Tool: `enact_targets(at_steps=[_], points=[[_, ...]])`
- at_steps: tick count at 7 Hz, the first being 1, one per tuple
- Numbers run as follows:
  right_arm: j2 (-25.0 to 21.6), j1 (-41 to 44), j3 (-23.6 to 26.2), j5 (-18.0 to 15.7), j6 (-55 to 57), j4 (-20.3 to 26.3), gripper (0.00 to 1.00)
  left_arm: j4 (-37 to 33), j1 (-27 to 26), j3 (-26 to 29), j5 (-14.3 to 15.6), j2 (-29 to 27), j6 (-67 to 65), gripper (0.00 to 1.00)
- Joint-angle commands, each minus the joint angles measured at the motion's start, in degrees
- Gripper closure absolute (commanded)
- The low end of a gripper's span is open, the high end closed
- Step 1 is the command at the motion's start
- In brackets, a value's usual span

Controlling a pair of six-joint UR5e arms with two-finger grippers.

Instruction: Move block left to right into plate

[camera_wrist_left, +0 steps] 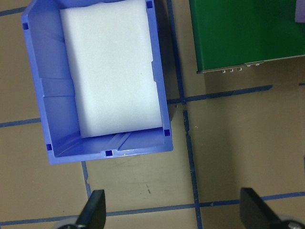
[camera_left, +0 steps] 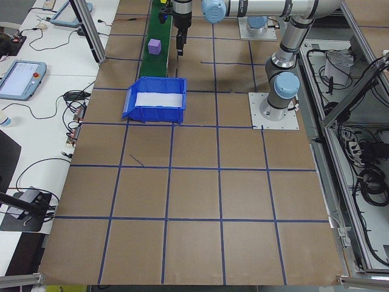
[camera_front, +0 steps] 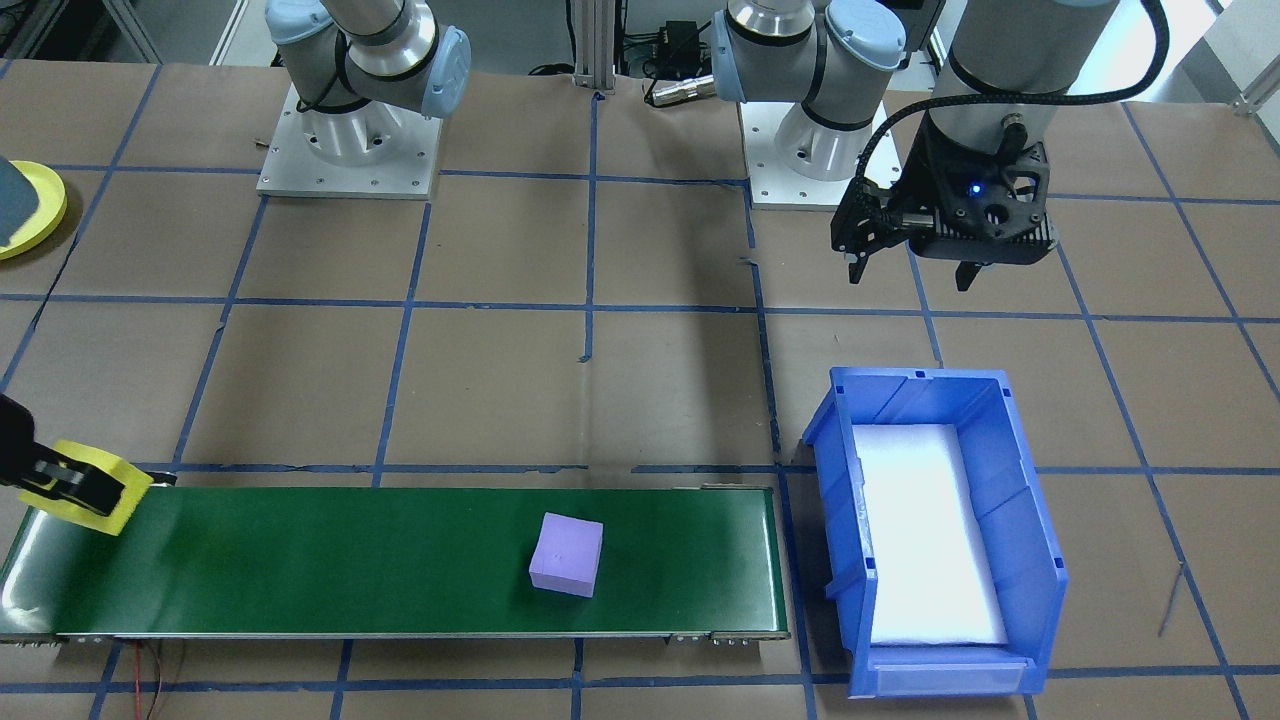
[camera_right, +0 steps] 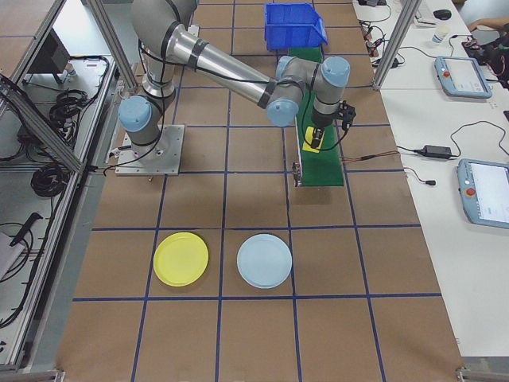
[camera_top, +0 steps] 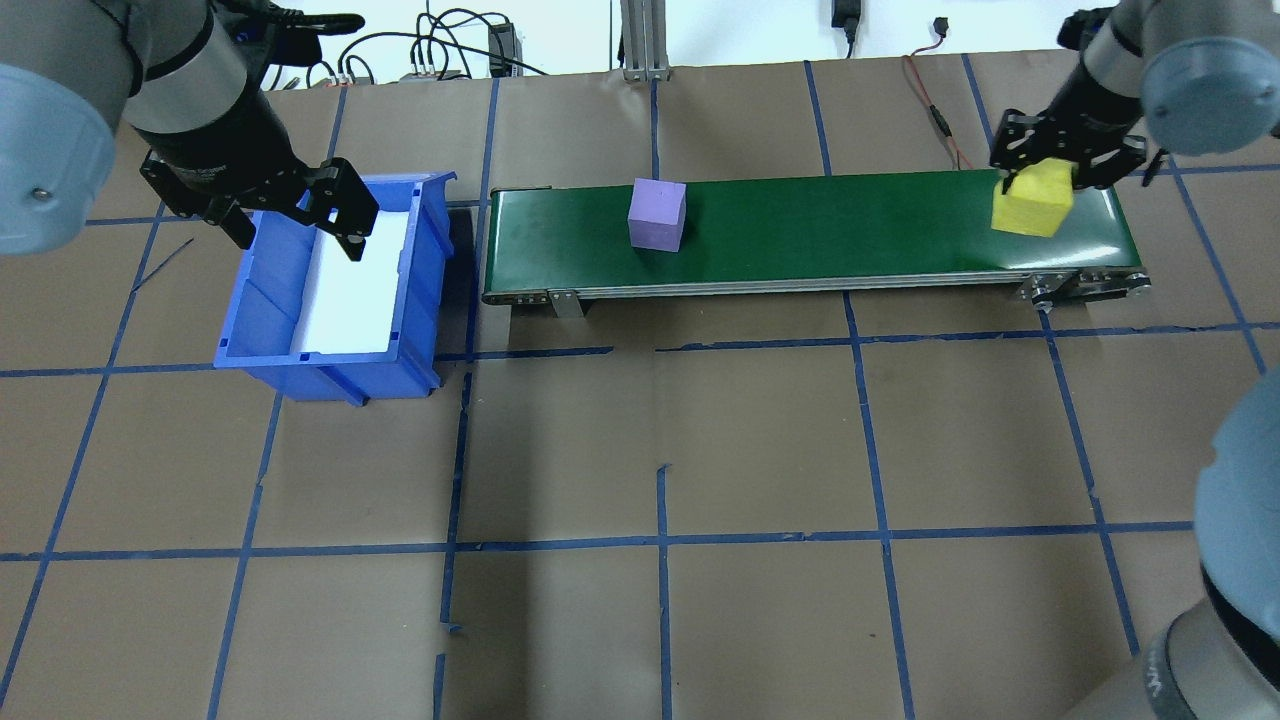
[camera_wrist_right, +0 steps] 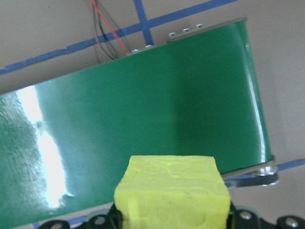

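My right gripper (camera_top: 1050, 178) is shut on a yellow block (camera_top: 1032, 198), held over the right end of the green conveyor belt (camera_top: 850, 220). The right wrist view shows this block (camera_wrist_right: 171, 191) between the fingers, with the belt below. A purple block (camera_top: 657, 214) sits on the belt nearer its left end. My left gripper (camera_top: 295, 225) hangs open and holds nothing above the near side of the blue bin (camera_top: 260, 300). The yellow plate (camera_right: 180, 259) lies on the table on the robot's right, far from the belt; its edge (camera_front: 45, 200) also shows in the front-facing view.
A light blue plate (camera_right: 264, 260) lies beside the yellow one. The blue bin (camera_front: 1030, 500) has a white lining and stands off the belt's left end. Red wires run behind the belt's right end. Blue tape lines grid the brown table.
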Motion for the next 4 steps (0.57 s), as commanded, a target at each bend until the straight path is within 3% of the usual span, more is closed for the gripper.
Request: enact_targets(at_steps=[1,4], points=[[-4.9,-14.46,4.59,-2.51,-26.09,1.57,0.61,0.79,0.13,-1.12,-0.13,-0.31,-0.11,0.0],[-6.51,-42.39,12.26,-2.26,-49.52,0.09,0.61,2.37,-0.04,-1.83,-0.39,-0.31,0.33,0.0]])
